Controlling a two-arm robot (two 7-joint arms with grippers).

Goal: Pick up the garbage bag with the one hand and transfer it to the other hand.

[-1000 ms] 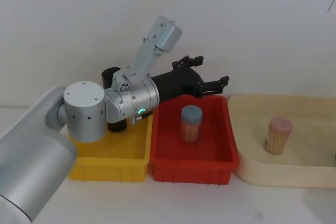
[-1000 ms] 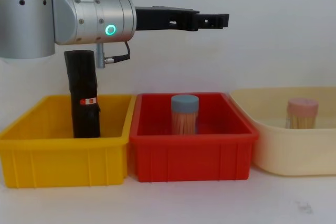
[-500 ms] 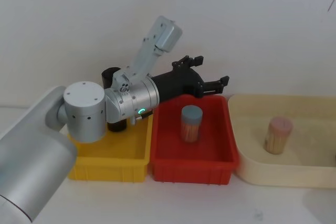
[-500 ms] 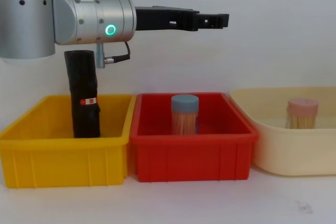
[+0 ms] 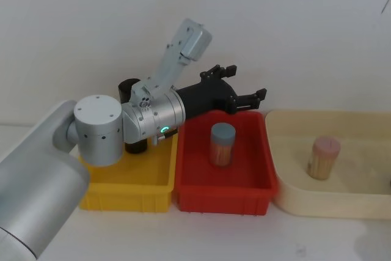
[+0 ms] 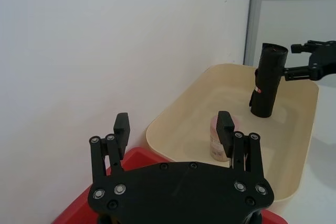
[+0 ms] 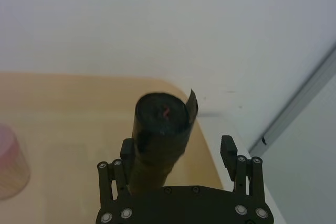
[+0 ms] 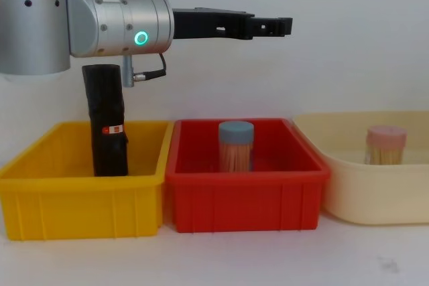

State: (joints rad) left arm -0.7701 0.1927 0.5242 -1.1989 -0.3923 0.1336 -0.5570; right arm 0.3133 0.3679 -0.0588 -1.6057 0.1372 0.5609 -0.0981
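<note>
Black cylindrical garbage bag [image 8: 107,120] upright; left tool [image 8: 276,27] spread.

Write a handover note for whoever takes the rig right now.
Left gripper: open, empty, up in the air above the back of the red bin.
Right gripper: open, its fingertips close to the tray roll, which is nearer one finger; contact cannot be told.
Things: the tray roll stands upright in the cream tray. The bin roll stands upright in the yellow bin, behind the left arm.
Done: nothing lifted, no grip closed.
Left: close on a roll, lift it, bring the grippers together, hand it over, release.
</note>
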